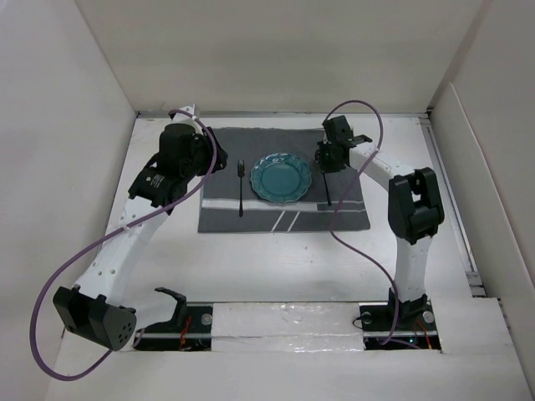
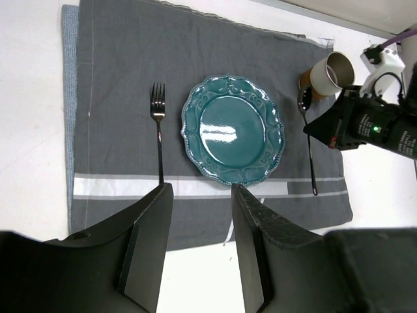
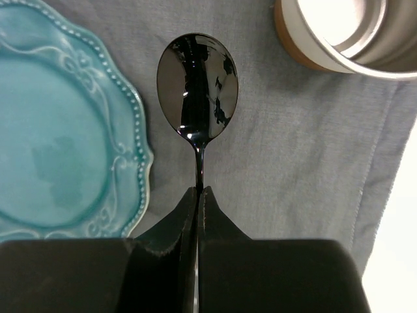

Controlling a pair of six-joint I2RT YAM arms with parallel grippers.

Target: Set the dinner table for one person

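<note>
Left of the plate (image 2: 234, 128), the left hand (image 2: 201, 195) hangs half-open, empty, near the fork (image 2: 158, 130). Right of the plate, the right hand (image 3: 197, 195) pinches the spoon (image 3: 197, 85) by its thin handle: light, stiff, probably slippery. The worktop (image 1: 251, 267) lies beneath the plate's mat (image 2: 117, 65).

I run two arms, white left arm (image 1: 113, 267) and white right arm (image 1: 410, 267), with black joint housings (image 1: 415, 205), looping purple cables (image 1: 361, 103) and matte black wedge-shaped fingers (image 2: 146, 248).

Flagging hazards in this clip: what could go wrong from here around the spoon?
The right gripper is shut on the spoon handle; pulling away before opening could drag the spoon into the plate. The cup sits close beyond the spoon's bowl, so a forward sweep of that arm might knock it.
</note>
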